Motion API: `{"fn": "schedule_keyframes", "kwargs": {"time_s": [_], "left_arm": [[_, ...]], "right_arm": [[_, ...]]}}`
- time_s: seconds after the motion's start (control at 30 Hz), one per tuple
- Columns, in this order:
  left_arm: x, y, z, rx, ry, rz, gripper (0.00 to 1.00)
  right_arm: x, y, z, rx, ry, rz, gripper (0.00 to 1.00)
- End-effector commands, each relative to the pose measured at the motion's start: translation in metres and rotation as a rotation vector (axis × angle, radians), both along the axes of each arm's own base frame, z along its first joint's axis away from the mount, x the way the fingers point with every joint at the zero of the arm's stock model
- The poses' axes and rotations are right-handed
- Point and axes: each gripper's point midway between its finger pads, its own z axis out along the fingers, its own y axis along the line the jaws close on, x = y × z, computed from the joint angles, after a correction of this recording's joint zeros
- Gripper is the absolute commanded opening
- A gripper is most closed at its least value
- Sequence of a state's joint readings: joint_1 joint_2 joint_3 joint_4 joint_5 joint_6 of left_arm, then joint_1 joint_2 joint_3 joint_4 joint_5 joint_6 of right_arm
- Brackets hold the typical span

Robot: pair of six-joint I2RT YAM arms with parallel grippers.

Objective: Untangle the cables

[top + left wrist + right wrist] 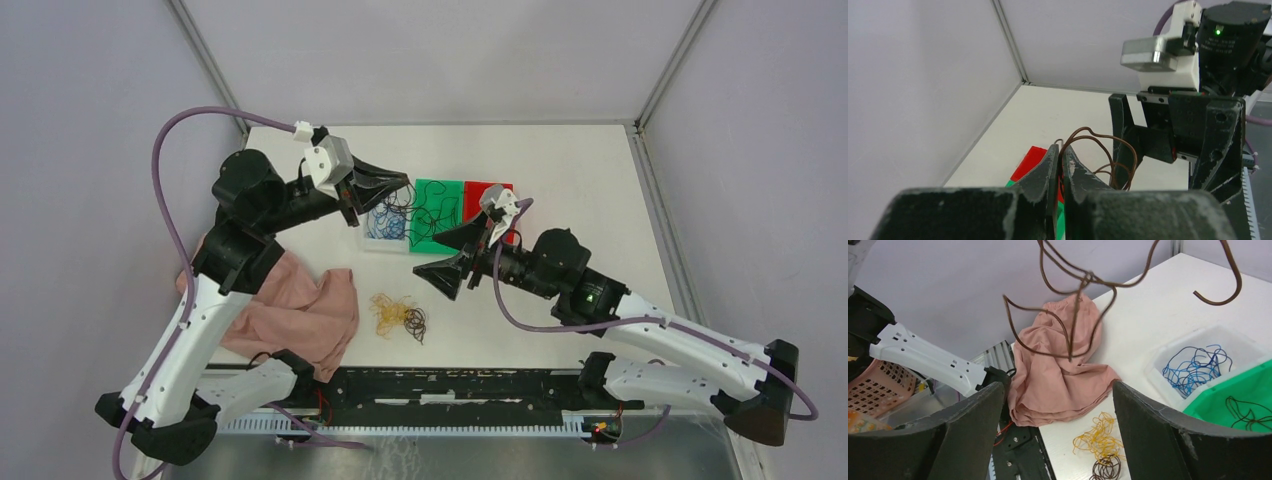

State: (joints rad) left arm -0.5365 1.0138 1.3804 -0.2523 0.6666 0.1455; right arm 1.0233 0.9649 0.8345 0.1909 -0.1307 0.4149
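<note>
Left gripper (1060, 150) is clamping a brown cable (1098, 137) between nearly closed fingers, dangling its loops in the air in front of my right gripper (1058, 387), whose jaws are standing wide apart with nothing in them. I am seeing blue cables (386, 226) lying in the white bin (385, 249), black cables (440, 212) in the green bin (432, 188), and a yellow-and-dark tangle (398, 316) sitting on the table (560, 180) beside the pink cloth (300, 310).
</note>
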Motion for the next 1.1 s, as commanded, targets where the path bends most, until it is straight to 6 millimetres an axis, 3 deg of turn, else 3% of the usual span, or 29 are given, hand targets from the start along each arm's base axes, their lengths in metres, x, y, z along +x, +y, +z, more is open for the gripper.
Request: {"fn": "schedule_keyframes", "kwargs": {"time_s": [0.0,0.17,0.3,0.37,0.47,0.6,0.73,0.8,0.93,1.07], "left_arm": [[-0.012,0.002,-0.006,0.034,-0.064,-0.037,0.12],[-0.013,0.002,-0.015,0.042,-0.048,-0.043,0.12],[-0.014,0.003,-0.013,0.041,-0.051,-0.042,0.12],[-0.014,0.003,-0.014,0.044,-0.048,-0.040,0.12],[-0.014,0.005,-0.018,0.064,-0.063,-0.036,0.12],[0.000,0.018,-0.023,0.123,-0.158,0.071,0.12],[0.029,0.042,-0.024,0.193,-0.265,0.268,0.23],[0.033,0.048,-0.028,0.229,-0.296,0.302,0.28],[0.010,0.039,-0.050,0.293,-0.295,0.155,0.40],[-0.003,0.035,-0.065,0.317,-0.250,0.083,0.41]], "right_arm": [[0.003,-0.004,0.020,-0.043,-0.075,-0.006,0.86],[0.002,0.007,0.043,-0.011,-0.110,0.031,0.83],[0.011,0.013,0.049,-0.007,-0.109,0.008,0.73],[0.014,0.016,0.051,-0.009,-0.105,0.001,0.62],[0.019,0.015,0.048,-0.027,-0.106,-0.022,0.34],[0.028,-0.005,0.040,-0.047,-0.098,-0.120,0.02],[0.039,-0.030,0.028,-0.091,-0.091,-0.231,0.00],[0.043,-0.041,0.026,-0.102,-0.087,-0.266,0.00],[0.052,-0.056,0.032,-0.098,-0.083,-0.304,0.00],[0.061,-0.069,0.033,-0.111,-0.084,-0.336,0.00]]}}
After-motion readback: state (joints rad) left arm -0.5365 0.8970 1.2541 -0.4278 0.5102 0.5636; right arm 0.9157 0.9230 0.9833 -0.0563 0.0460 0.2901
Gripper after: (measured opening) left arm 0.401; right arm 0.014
